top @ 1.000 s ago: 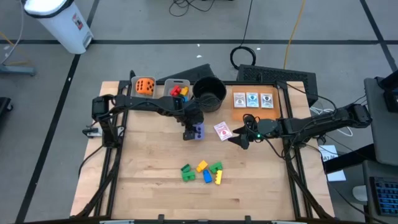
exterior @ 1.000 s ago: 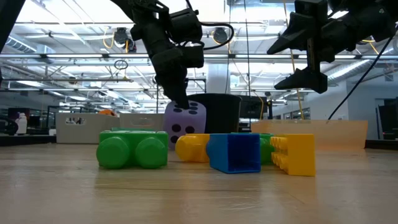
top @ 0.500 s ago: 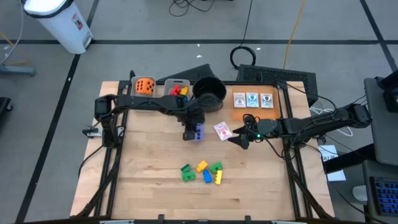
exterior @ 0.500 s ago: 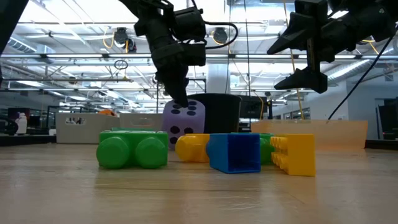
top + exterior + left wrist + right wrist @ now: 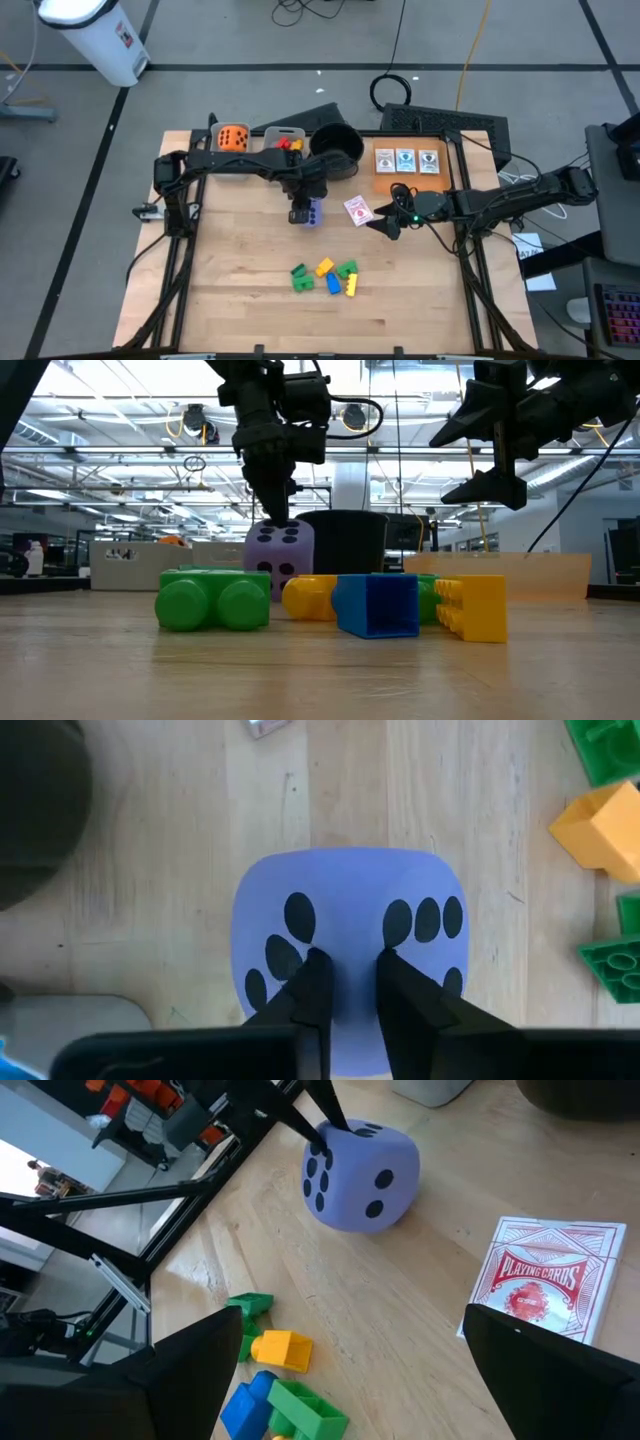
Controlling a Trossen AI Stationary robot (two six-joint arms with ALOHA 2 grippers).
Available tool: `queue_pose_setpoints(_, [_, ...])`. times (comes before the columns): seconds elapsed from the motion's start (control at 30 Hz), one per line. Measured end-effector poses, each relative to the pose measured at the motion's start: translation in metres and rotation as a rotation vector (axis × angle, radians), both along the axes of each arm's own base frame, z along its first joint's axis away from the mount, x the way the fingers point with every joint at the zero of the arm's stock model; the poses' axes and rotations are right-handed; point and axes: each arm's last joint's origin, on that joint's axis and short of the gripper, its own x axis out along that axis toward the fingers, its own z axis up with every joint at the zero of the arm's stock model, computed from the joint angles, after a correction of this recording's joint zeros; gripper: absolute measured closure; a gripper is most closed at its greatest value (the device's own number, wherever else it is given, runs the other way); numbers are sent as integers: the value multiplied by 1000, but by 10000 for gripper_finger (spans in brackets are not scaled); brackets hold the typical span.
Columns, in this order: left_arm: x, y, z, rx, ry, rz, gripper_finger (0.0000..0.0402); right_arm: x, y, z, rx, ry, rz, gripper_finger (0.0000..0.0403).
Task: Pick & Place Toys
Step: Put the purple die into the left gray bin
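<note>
Purple die [image 5: 279, 548] shifted, left hand [image 5: 345, 982] pinching its top (nearly shut)

Both arms are showing as matte black, slender, segmented links on black tubular frames. The left gripper [image 5: 348, 982] is presenting two narrow, flat black fingers [image 5: 312, 990] tapering to squared tips. The right gripper [image 5: 350, 1370] is presenting two broad, dark wedge-shaped fingers [image 5: 545, 1370]. A small green indicator light is glowing on the right arm's wrist housing.
</note>
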Motion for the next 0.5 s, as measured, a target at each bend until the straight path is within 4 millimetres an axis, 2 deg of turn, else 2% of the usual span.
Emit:
queue_pose_setpoints(0.4, [-1, 2, 1, -30, -1, 45, 392, 0, 0, 0, 0, 0, 0, 28])
queue_pose_setpoints(0.5, [-1, 3, 2, -44, -3, 51, 393, 0, 0, 0, 0, 0, 0, 28])
